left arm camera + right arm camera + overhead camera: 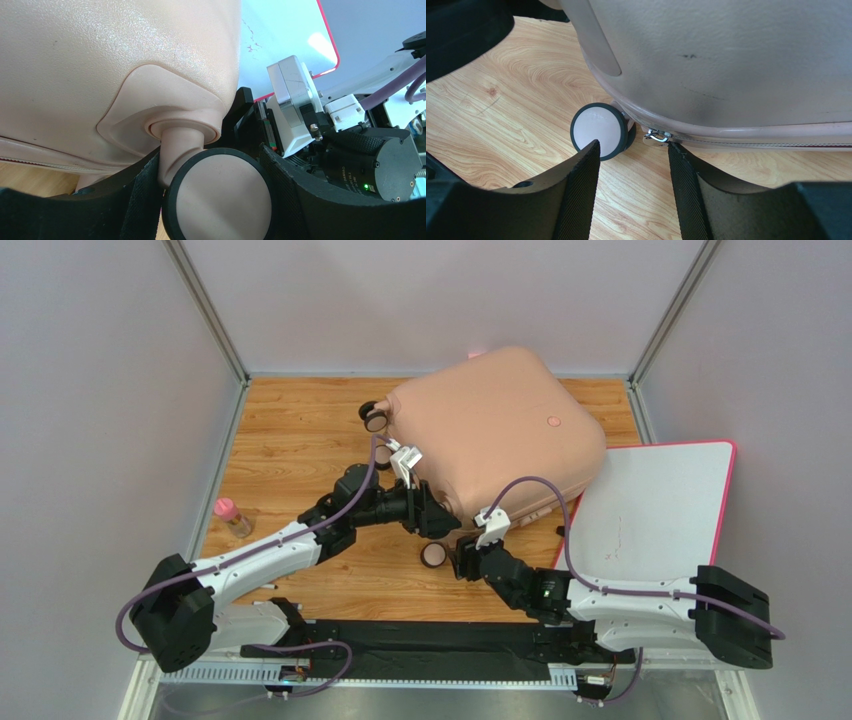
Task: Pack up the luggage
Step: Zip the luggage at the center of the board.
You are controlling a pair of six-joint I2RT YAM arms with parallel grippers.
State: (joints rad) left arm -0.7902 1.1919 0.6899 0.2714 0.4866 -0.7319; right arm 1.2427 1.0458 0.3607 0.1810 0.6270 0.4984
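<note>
The luggage [500, 430], a pale pink hard-shell suitcase, lies closed on the wooden table, its zipper seam along the near side. My left gripper [438, 512] is at its near-left corner. In the left wrist view the left gripper [210, 154] is shut on a caster wheel [220, 200], with a pad against each side. My right gripper [463, 562] stands open low at the near edge. In the right wrist view the right gripper [633, 147] has only bare wood between its fingers. Just beyond them are another caster wheel [598, 127] and a metal zipper pull [657, 135].
A flat white board with a pink rim [660, 510] lies at the right, partly under the suitcase corner. A small bottle with a pink cap [233, 517] stands near the left wall. Another wheel [373, 418] sticks out at the suitcase's far left. Walls enclose the table.
</note>
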